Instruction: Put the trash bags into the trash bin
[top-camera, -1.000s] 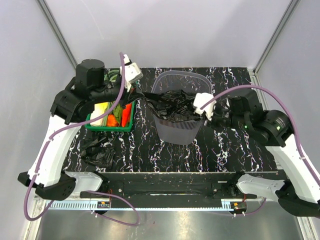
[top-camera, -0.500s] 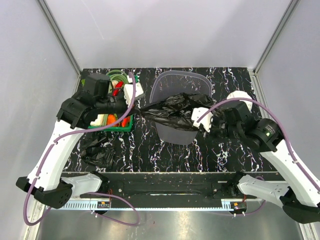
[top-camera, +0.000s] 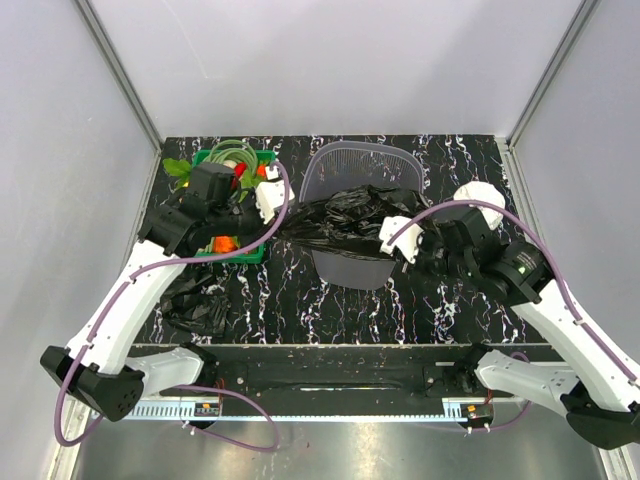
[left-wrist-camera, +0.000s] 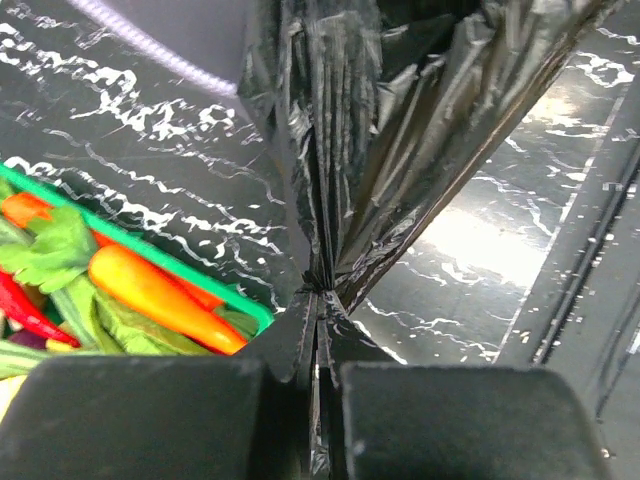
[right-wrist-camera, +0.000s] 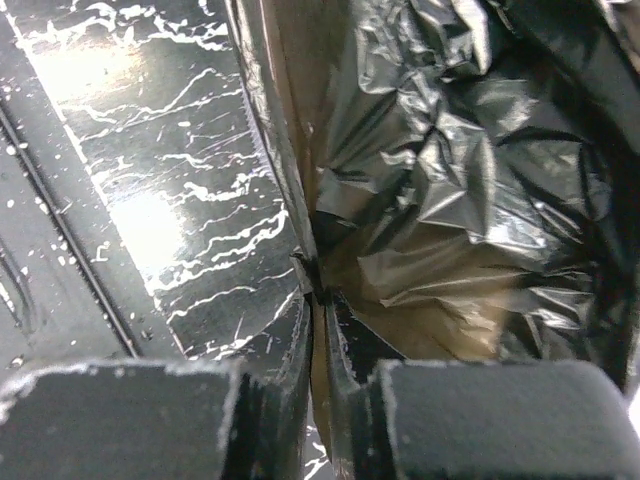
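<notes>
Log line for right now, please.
left gripper shut on stretched bag | right gripper: film in jaws, grip unclear | bag over trash bin | second bag on table

I'm seeing glossy black trash bags (top-camera: 340, 215), a grey mesh trash bin (top-camera: 360, 162), a black bench (top-camera: 450, 300) with white veining, and a green crate (top-camera: 240, 257) of orange and red vegetables (left-wrist-camera: 150, 290) at ten o'clock.

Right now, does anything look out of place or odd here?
One trash bag hangs stretched across the rim of the trash bin, pinched between left gripper and right gripper, not inside. A second trash bag lies crumpled on the table, front left.
</notes>
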